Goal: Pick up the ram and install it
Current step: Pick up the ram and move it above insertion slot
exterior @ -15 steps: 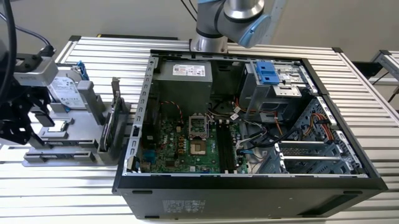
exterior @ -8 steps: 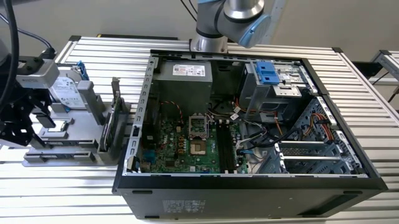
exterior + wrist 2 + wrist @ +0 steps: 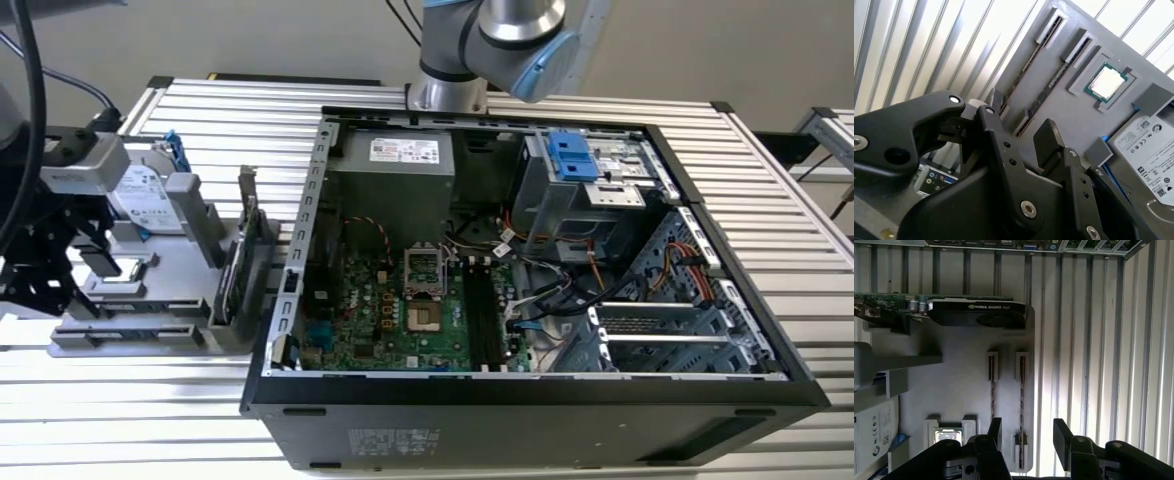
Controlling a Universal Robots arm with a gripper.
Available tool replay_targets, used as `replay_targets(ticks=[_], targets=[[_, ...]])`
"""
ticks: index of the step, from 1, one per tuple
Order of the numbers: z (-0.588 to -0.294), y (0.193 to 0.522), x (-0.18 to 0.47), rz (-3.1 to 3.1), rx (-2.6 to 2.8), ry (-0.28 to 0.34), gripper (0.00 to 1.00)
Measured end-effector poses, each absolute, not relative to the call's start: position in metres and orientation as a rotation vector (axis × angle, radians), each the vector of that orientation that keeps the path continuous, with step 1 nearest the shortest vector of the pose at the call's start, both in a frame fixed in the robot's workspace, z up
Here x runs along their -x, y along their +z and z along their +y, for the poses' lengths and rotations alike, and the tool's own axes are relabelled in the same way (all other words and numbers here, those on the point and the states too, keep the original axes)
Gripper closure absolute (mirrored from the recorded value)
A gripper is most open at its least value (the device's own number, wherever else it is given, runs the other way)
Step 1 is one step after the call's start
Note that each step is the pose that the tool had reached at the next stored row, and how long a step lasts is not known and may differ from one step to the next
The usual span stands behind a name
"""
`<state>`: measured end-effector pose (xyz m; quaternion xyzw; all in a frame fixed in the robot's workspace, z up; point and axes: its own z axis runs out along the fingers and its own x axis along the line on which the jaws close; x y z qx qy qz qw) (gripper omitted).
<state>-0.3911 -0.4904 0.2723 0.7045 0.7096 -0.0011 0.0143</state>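
Observation:
Two ram sticks stand on edge in the slots of a grey parts holder, seen as thin dark strips and again as strips. My gripper hangs open just above the end of these slots, with nothing between its black fingers. In the first wrist view the stick nearer the holder's edge runs into the gap between them. The second wrist view shows the gripper over the same slot ends. The open computer case holds the motherboard with its long black memory slots.
On the holder also sit a graphics card, a square silver CPU and a hard drive. The holder lies at the exterior view's left, beside the case, on a ribbed metal table.

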Motion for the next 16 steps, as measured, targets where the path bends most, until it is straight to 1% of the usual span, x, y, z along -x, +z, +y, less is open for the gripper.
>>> replay_targets(ticks=[16], targets=[[-0.4905,0.2660,0.3910,2.209,-2.193,-0.004,0.00]])
